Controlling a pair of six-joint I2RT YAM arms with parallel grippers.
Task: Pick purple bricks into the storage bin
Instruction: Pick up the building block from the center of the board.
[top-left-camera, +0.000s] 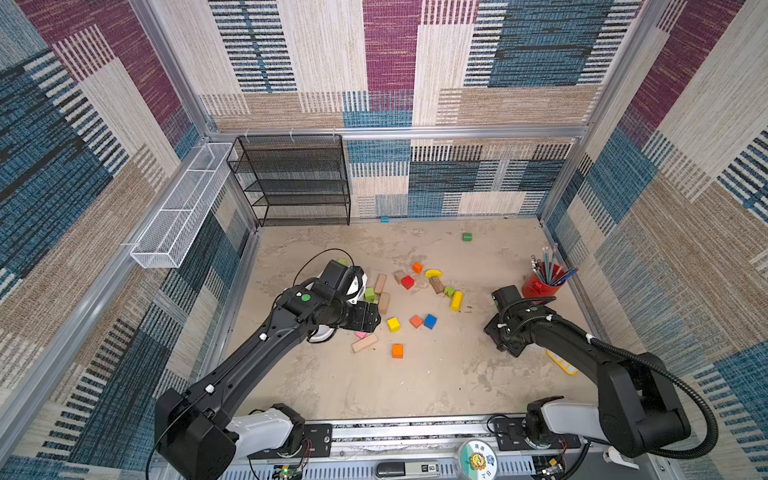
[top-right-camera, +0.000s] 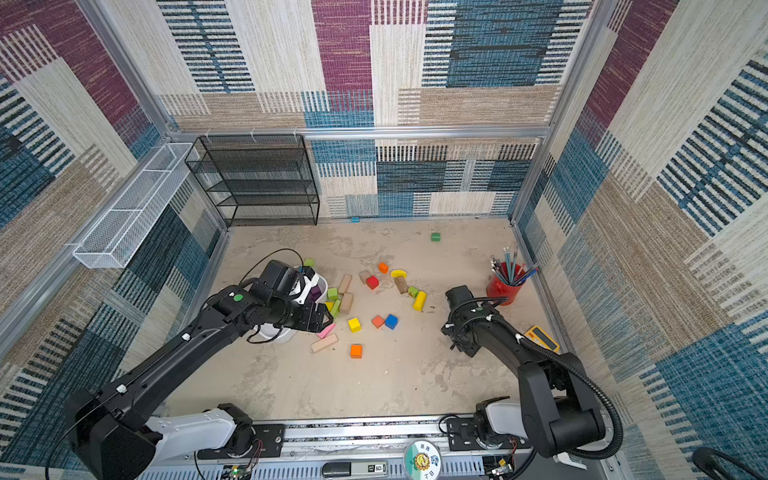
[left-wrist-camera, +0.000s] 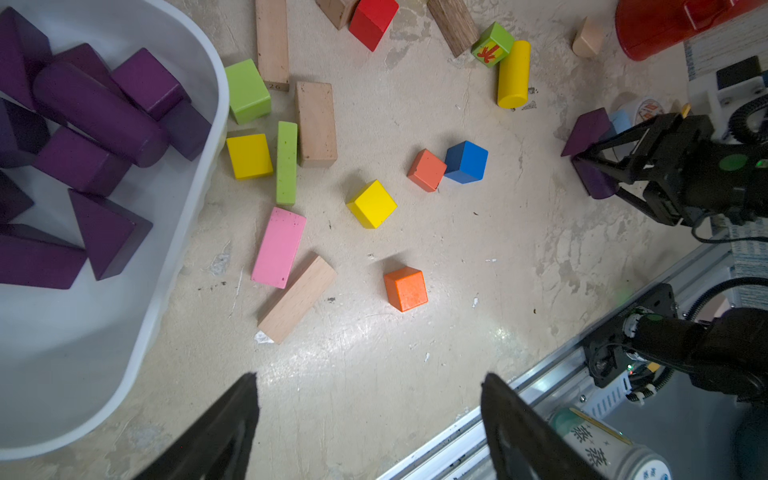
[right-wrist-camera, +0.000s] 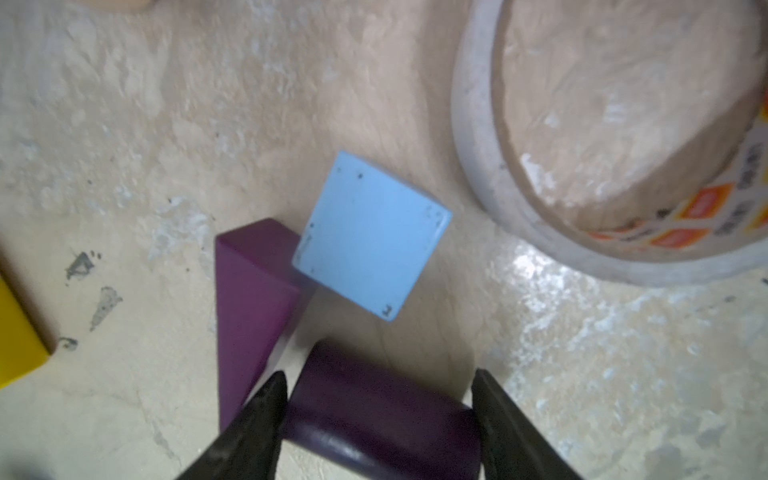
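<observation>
The white storage bin (left-wrist-camera: 62, 353) lies at the left of the floor, mostly under my left arm in both top views, with several purple bricks (left-wrist-camera: 99, 112) inside. My left gripper (left-wrist-camera: 369, 380) hangs open over bare floor beside the bin, with nothing between its fingers. To the right, near the red cup, a rounded purple brick (right-wrist-camera: 374, 415) lies on the floor. My right gripper (right-wrist-camera: 378, 374) is shut on it, one finger against each end. A purple wedge (right-wrist-camera: 249, 299) lies right beside it, touching a light blue cube (right-wrist-camera: 370, 232). The left wrist view also shows this right gripper (left-wrist-camera: 596, 176) and the wedge (left-wrist-camera: 586, 131).
Loose blocks in yellow, orange, green, red, blue (top-left-camera: 430, 321), pink (left-wrist-camera: 278, 247) and plain wood lie between the arms. A tape roll (right-wrist-camera: 623, 145) sits by the right gripper. A red pen cup (top-left-camera: 540, 286), a yellow calculator (top-left-camera: 561, 361), a black rack (top-left-camera: 295, 183) and a wire basket (top-left-camera: 183, 208) line the edges.
</observation>
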